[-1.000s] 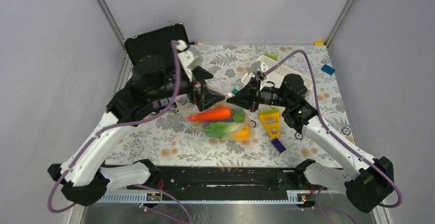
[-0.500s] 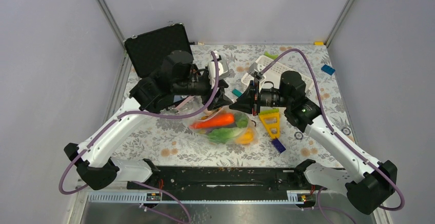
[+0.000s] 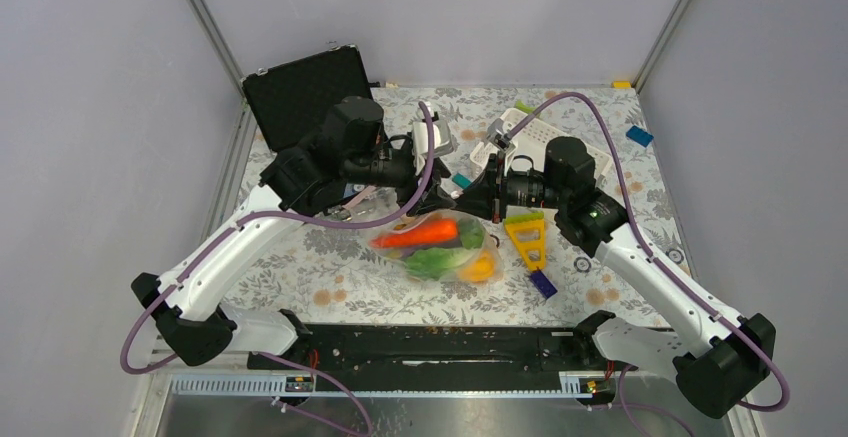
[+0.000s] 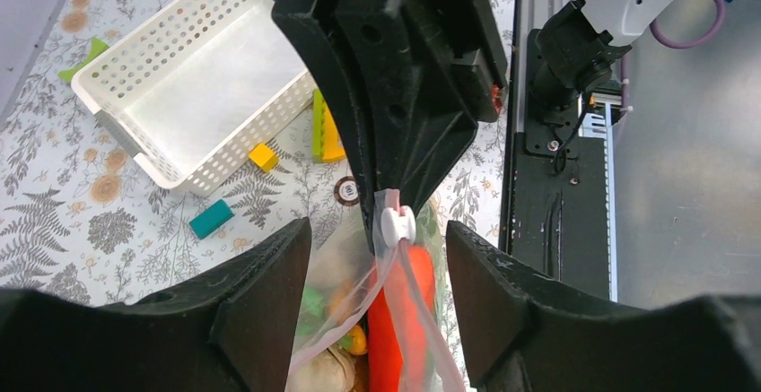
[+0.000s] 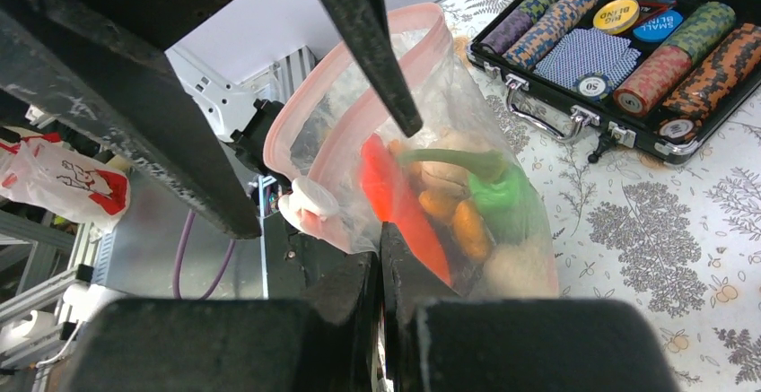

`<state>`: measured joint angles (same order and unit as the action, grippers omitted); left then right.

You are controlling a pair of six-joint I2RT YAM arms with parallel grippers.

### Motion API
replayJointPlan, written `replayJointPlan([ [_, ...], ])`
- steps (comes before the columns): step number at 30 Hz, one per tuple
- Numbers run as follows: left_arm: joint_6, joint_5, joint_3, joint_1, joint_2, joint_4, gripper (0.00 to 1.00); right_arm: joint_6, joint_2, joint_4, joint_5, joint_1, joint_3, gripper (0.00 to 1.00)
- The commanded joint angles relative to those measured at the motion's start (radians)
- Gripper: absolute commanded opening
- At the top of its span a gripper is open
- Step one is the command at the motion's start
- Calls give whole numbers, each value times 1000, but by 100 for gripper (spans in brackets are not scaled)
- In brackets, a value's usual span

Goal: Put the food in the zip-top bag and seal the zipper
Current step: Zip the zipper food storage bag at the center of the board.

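Table (image 3: 330,277), floral print. On it: open black poker-chip case (image 3: 300,92) far left; white lattice basket (image 4: 193,78); teal block (image 4: 211,219) beside basket; yellow block piece (image 3: 527,237); dark blue block (image 3: 543,283); zip-top bag (image 3: 440,247) sagging at centre.

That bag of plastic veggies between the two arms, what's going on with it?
Two robot arms are working on the zip-top bag, which already holds the toy food. The right claw is pinching the bag's edge beside the white slider. The left claw is open, one finger on either side of that slider. The pink zipper gapes open, so the bag is not yet sealed.
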<state>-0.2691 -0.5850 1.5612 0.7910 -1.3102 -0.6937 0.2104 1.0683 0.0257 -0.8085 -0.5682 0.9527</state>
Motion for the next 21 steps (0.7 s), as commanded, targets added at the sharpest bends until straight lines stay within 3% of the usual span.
replayJointPlan([
  [1,-5,-74,12,0,8,44,57,51,-12,5,14,4,56,0],
  [7,0,-88,-40,1,19,114,45,59,-21,9,32,4,50,0],
  [21,-1,-33,-84,1,29,177,38,123,-9,48,-17,4,56,0],
])
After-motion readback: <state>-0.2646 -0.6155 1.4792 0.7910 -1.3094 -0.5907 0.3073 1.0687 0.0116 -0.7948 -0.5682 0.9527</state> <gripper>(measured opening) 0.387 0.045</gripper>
